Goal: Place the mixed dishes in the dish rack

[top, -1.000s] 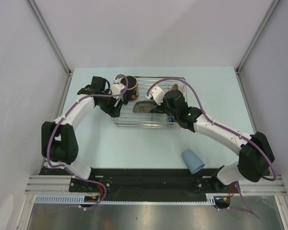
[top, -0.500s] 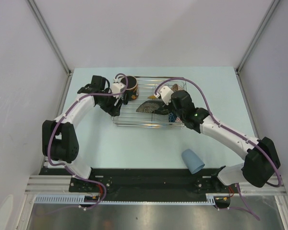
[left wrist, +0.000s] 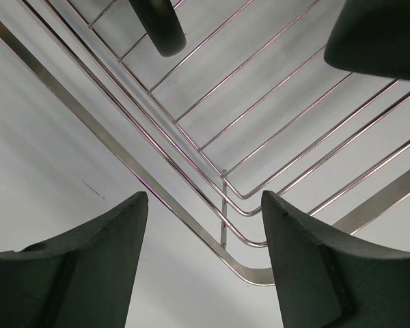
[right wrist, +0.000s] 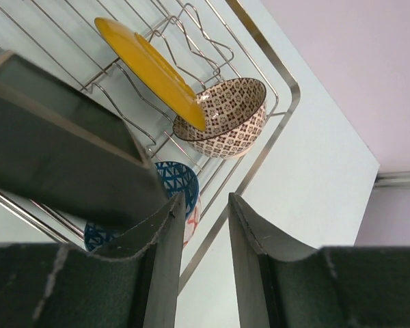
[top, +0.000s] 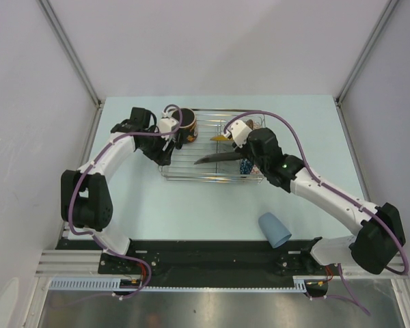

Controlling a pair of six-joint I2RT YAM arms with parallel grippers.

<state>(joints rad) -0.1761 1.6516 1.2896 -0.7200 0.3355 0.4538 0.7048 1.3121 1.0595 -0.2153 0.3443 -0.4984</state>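
Hovering left gripper (left wrist: 203,205) spread open over rounded corner of silver wire rack (top: 205,179), showing round dark mug (top: 186,117) inside, tilting dark square plate (top: 215,158) on edge, parting right gripper (right wrist: 205,205) narrowly, gripping nothing, leaving tapered blue cup (top: 275,229) outside.

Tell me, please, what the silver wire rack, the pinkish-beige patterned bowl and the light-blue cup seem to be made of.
The silver wire dish rack looks like chromed or polished steel: thin bright rods with glints. The pinkish-beige patterned bowl looks like glazed ceramic: smooth wall, crisp printed pattern. The light-blue handleless cup shows a flat, even colour, perhaps plastic; too small to tell.
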